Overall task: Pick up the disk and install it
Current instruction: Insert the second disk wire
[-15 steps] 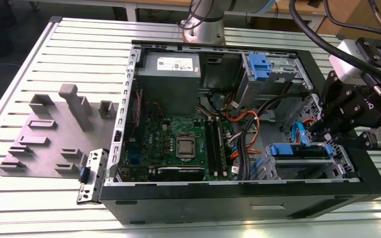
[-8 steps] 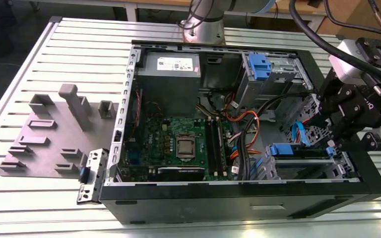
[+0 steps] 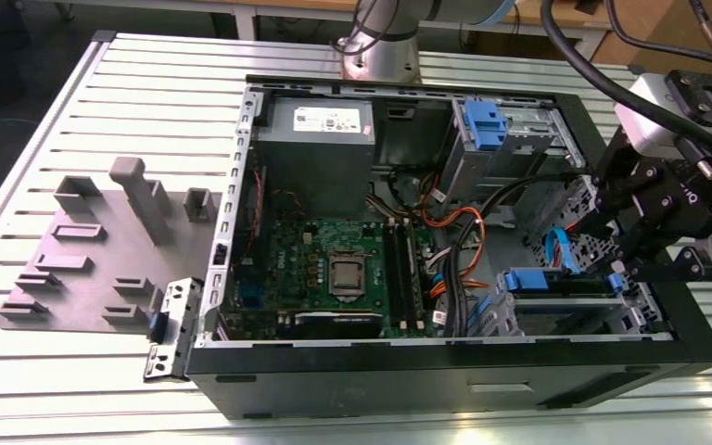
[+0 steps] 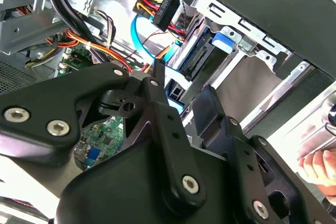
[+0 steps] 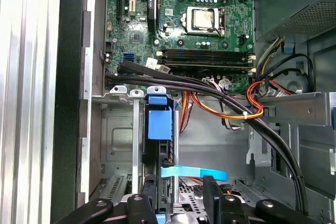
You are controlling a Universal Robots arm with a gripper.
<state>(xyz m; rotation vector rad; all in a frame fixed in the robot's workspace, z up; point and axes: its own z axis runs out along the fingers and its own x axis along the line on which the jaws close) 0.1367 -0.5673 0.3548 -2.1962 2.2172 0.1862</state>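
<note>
Exterior view puts your black gripper [image 3: 653,243] over the drive cage; jaws part open. Blue-framed silver disk [image 5: 159,129] sits slotted there: push squarely, avoiding the black cables [image 5: 210,90].

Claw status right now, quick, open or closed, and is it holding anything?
Claw: at the case's drive bay end, at the exterior view's right; part open, holding nothing.

Matt black plastic claw [image 3: 653,248], bare metal case [image 3: 455,366], blue plastic disk [image 5: 159,124] carrier.
</note>
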